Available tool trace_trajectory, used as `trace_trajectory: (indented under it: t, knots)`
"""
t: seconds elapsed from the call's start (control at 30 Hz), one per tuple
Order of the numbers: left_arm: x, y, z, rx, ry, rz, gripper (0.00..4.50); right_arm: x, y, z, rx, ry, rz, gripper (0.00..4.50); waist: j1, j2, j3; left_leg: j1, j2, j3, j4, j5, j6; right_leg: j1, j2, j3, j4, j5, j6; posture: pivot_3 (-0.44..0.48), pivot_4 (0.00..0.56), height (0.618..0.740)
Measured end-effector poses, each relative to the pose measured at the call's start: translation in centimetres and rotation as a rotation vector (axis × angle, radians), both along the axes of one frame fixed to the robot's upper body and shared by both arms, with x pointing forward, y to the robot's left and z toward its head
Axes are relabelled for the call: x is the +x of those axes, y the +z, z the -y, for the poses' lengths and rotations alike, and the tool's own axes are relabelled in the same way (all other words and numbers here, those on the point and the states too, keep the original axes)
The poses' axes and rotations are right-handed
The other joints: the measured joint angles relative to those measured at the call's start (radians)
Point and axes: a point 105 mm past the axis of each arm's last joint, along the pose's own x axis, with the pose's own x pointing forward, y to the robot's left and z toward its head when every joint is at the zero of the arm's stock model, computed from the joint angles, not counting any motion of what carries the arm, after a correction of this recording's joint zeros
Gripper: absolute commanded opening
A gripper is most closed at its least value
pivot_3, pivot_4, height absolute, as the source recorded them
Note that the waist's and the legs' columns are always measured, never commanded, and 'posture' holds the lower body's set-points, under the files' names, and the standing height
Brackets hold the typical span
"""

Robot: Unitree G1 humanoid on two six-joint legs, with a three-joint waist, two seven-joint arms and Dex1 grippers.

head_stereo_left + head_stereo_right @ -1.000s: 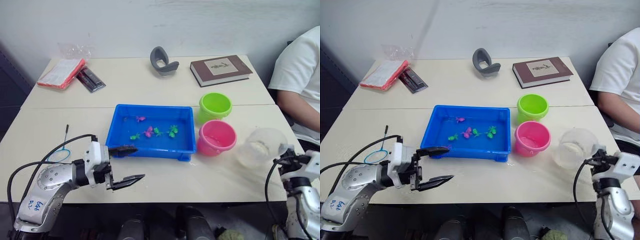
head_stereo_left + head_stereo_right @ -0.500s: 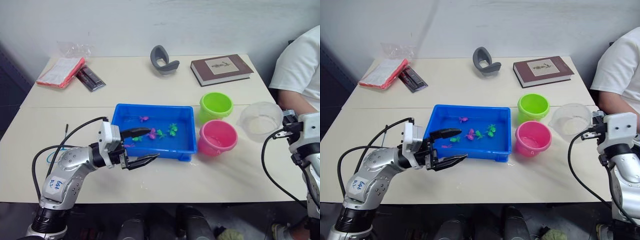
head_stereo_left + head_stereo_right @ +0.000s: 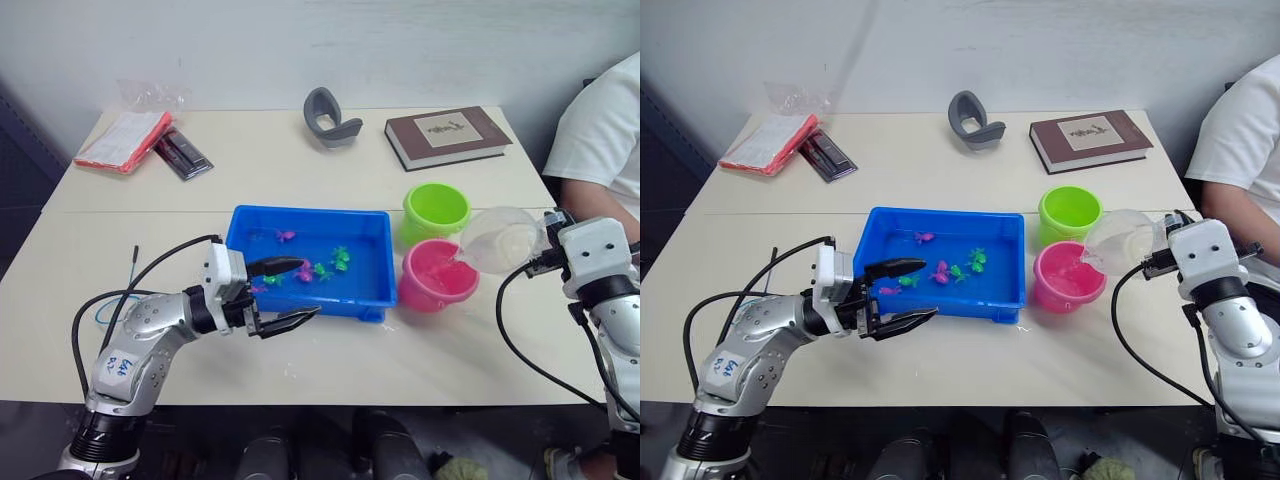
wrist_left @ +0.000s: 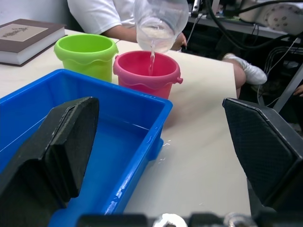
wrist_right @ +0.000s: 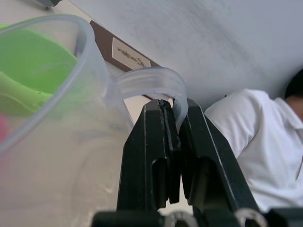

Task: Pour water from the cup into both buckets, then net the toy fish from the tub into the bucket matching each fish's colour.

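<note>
Clear plastic is what your right gripper (image 5: pixel 173 142) is pinching: its two black fingers squeeze the thin handle of the cup (image 3: pixel 498 240). You have the cup tipped over the pink bucket (image 3: pixel 437 276), and a thin stream of water (image 4: pixel 152 56) runs from its spout down into that bucket. The green bucket (image 3: pixel 436 213) stands just behind the pink one, touching it or nearly so. Both buckets sit just beside the right end of the blue tub (image 3: pixel 300 296). In the tub you can see little green and pink fish (image 3: pixel 318 268) lying near the middle. Your left gripper (image 3: pixel 286 293) hangs over the near left corner of the tub with its fingers spread wide and nothing between them. The net (image 3: pixel 112 308) lies on the table (image 3: pixel 430 345) by your left arm, partly hidden by it. At the far side of the table you can see a brown book (image 3: pixel 447 136), a grey curved thing (image 3: pixel 328 118) and a red booklet (image 3: pixel 121 142). A person in a white shirt (image 3: pixel 601 140) sits at the right edge.
</note>
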Motion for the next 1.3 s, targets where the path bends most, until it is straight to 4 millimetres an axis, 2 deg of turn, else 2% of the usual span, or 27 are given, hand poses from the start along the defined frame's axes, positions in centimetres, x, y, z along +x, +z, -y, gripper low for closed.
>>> trace_trajectory:
  t: [0.5, 1.3]
  knots:
    - [0.0, -0.2, 0.2, 0.024, 0.003, 0.022, 4.50, 0.5, 0.2, -1.9, -0.207, 0.037, 0.052, 0.03, -0.001, 0.000, 0.000, 0.000, 0.000, 0.001, 0.000, 0.000, 0.000, -0.001, 0.000, 0.000, 0.001, 0.000, 0.000, 0.000, 0.150, 0.740]
    - [0.2, 0.1, 0.5, 0.016, 0.008, 0.043, 4.50, 0.6, 0.2, -2.2, -0.269, 0.025, 0.079, 0.03, -0.002, 0.000, 0.000, 0.000, 0.000, 0.001, 0.001, 0.001, 0.000, -0.001, 0.000, 0.000, 0.002, 0.000, 0.000, 0.000, 0.150, 0.740]
